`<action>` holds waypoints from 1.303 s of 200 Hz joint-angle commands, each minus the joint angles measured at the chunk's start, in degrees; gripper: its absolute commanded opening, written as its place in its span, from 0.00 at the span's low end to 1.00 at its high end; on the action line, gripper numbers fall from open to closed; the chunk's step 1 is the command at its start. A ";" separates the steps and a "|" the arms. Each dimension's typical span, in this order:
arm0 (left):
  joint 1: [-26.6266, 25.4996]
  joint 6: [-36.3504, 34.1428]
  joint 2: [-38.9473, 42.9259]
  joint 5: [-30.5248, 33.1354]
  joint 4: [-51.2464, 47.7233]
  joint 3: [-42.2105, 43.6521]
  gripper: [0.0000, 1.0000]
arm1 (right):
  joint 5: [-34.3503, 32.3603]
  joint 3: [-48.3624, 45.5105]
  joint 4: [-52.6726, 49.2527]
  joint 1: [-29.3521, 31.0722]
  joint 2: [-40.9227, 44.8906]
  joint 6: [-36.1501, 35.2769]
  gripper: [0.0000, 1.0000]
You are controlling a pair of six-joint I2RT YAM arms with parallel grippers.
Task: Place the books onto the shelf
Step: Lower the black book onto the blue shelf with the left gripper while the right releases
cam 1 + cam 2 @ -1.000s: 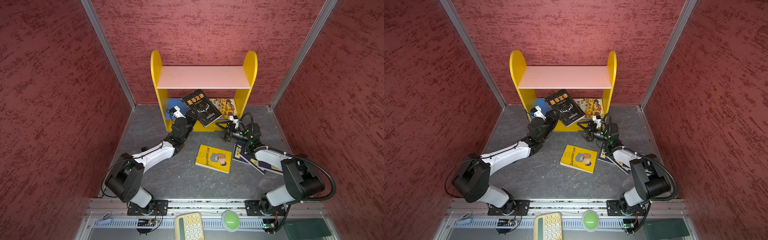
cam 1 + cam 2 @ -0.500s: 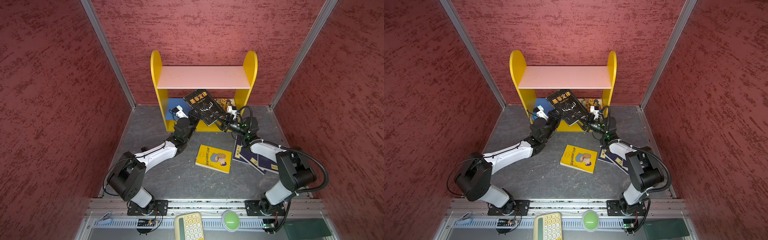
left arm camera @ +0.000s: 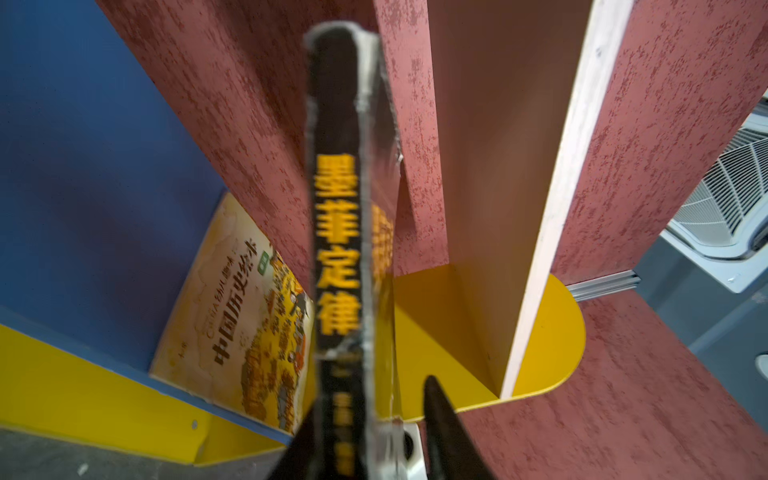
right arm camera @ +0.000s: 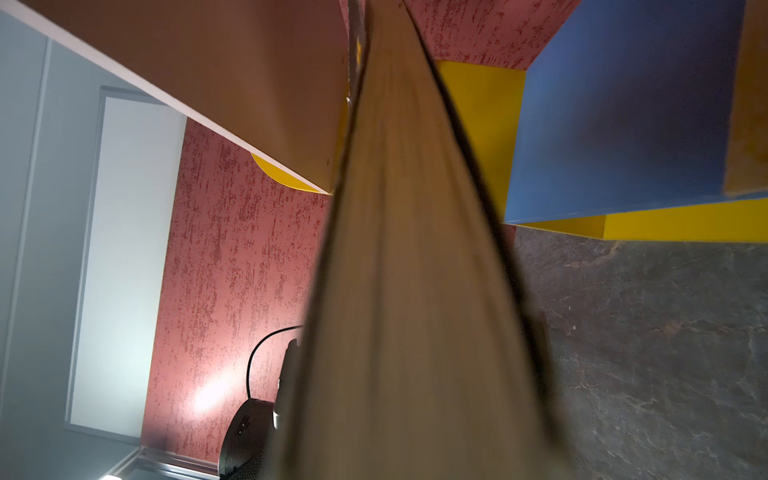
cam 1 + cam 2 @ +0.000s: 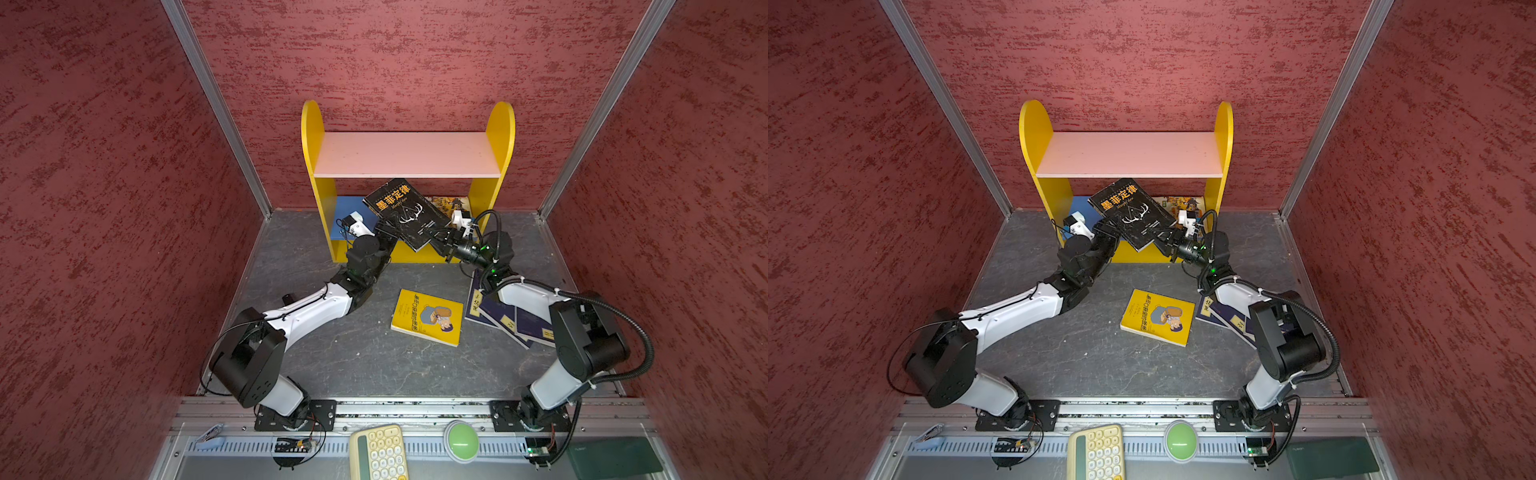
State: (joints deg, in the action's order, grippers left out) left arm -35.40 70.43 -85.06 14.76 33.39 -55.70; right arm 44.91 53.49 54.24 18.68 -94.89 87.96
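Red walls (image 5: pixel 415 62), grey floor (image 5: pixel 332 357): the right gripper (image 5: pixel 434 237) clamps a black book (image 5: pixel 405 212), tilted before the shelf (image 5: pixel 503 124) and its lower opening; the left gripper (image 5: pixel 384 228) sits parted around the spine.

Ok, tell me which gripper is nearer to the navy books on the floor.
Right. The right gripper clamps the black book at the shelf's front, just up from the navy books in a top view; the left gripper sits across that book, farther away.
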 commanded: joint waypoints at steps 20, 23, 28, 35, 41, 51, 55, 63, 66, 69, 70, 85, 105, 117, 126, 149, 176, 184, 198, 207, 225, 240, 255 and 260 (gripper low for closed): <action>8.78 0.12 8.94 -13.84 -9.81 6.06 0.73 | 11.21 2.58 3.82 -3.86 0.88 0.77 0.06; 9.37 -0.39 9.59 -14.87 -11.08 6.34 0.74 | 12.22 2.54 4.46 -4.18 0.84 1.19 0.06; 10.72 -0.87 10.96 -16.49 -13.65 6.67 0.76 | 13.72 2.30 5.41 -4.67 1.06 2.02 0.07; 12.31 -2.44 12.85 -18.60 -17.37 6.90 0.79 | 15.36 1.72 7.09 -5.42 1.35 3.03 0.07; 13.87 -4.20 14.26 -21.07 -20.54 6.76 0.81 | 17.06 1.33 8.18 -6.03 1.63 3.83 0.08; 16.64 -6.95 16.32 -25.50 -25.96 6.18 0.84 | 19.91 0.87 9.02 -6.85 2.09 4.62 0.08; 17.75 -8.19 17.02 -27.25 -27.15 6.14 0.86 | 21.03 0.65 9.19 -7.17 2.44 4.75 0.08; 20.15 -10.52 17.98 -32.85 -29.74 5.71 0.89 | 22.97 0.17 9.36 -7.55 3.11 4.87 0.09; 21.13 -11.22 18.18 -34.85 -30.63 5.42 0.89 | 23.74 0.06 9.25 -7.68 3.34 4.79 0.09; 22.10 -11.75 18.35 -36.89 -31.45 5.24 0.89 | 24.40 -0.04 9.18 -7.79 3.59 4.69 0.09; 22.38 -12.00 18.39 -37.60 -31.67 5.20 0.89 | 24.64 -0.05 9.07 -7.83 3.71 4.64 0.09; 25.90 -14.96 18.30 -46.67 -35.13 4.10 0.89 | 27.59 -0.32 8.53 -8.16 4.98 4.36 0.09; 27.57 -17.43 17.90 -54.66 -35.55 3.43 0.90 | 31.19 0.01 6.49 -8.30 6.33 2.97 0.09; 27.59 -17.66 17.42 -57.43 -33.63 3.41 0.90 | 32.48 0.43 3.26 -8.31 7.06 0.53 0.10; 27.51 -17.46 16.75 -59.31 -32.42 3.08 0.90 | 33.21 0.79 0.74 -8.31 7.56 -1.08 0.10; 26.88 -17.36 14.87 -62.67 -29.83 2.24 0.90 | 34.62 1.22 -0.62 -8.43 8.05 -1.87 0.10; 25.22 -15.64 13.14 -66.71 -23.12 2.16 0.85 | 35.09 1.50 -1.00 -8.41 7.60 -1.45 0.10; 24.70 -15.93 12.74 -66.96 -23.21 1.69 0.82 | 35.21 1.44 -0.68 -8.43 7.49 -1.24 0.10; 23.80 -16.55 11.96 -67.50 -23.19 1.20 0.74 | 35.00 1.49 -0.54 -8.41 7.29 -1.05 0.10; 23.30 -16.72 11.39 -67.82 -23.09 0.80 0.69 | 34.99 1.60 -0.30 -8.46 7.22 -0.89 0.10; 22.50 -16.88 10.31 -68.28 -22.75 0.26 0.57 | 34.65 1.37 0.76 -8.47 7.06 -0.36 0.10; 22.15 -16.72 9.79 -68.19 -22.03 0.16 0.45 | 33.95 1.40 2.14 -8.48 6.40 0.27 0.10; 22.18 -16.47 9.26 -68.03 -21.55 -0.10 0.32 | 33.15 1.18 5.71 -8.42 5.11 2.87 0.10; 22.17 -16.49 9.09 -67.99 -21.44 -0.30 0.28 | 32.82 1.04 7.81 -8.44 4.51 4.27 0.10</action>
State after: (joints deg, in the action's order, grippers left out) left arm -12.93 54.63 -75.20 -52.10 9.21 -54.35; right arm 79.33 52.93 52.36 10.39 -89.08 88.66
